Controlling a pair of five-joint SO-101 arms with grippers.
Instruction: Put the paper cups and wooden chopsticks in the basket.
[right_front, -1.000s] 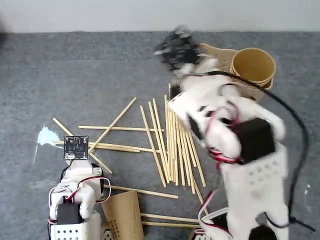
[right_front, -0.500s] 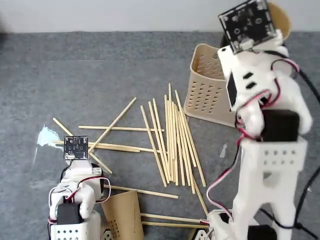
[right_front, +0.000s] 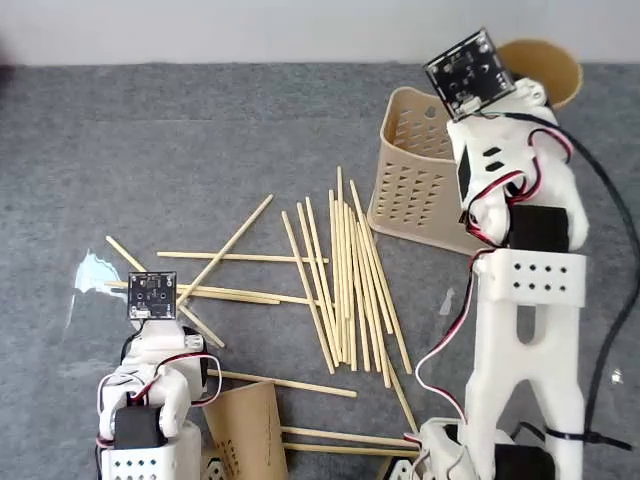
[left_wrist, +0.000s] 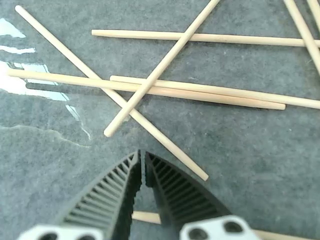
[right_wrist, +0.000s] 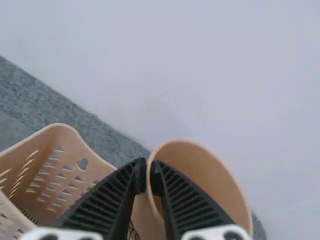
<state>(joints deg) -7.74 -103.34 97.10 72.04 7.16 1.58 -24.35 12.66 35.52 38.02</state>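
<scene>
In the right wrist view my right gripper (right_wrist: 148, 167) is shut on the rim of a tan paper cup (right_wrist: 205, 185), one finger outside the wall and one inside. The cup (right_front: 548, 65) hangs at the back right, just behind the beige slotted basket (right_front: 415, 185); the basket's rim (right_wrist: 50, 145) lies below the fingers. Several wooden chopsticks (right_front: 345, 280) lie fanned out on the grey mat in front of the basket. My left gripper (left_wrist: 141, 155) is shut with nothing in it, low over a few crossed chopsticks (left_wrist: 165, 85) at the front left.
A tan piece (right_front: 248, 430) lies beside the left arm's base (right_front: 150, 420), with two chopsticks (right_front: 330, 436) to its right. A shiny patch (right_front: 95, 270) marks the mat at the left. The right arm (right_front: 525, 270) stands tall at the front right.
My right arm has swung from leaning across the basket to upright, carrying the paper cup back. Over the last half second the cup dropped slightly. The left arm stayed still.
</scene>
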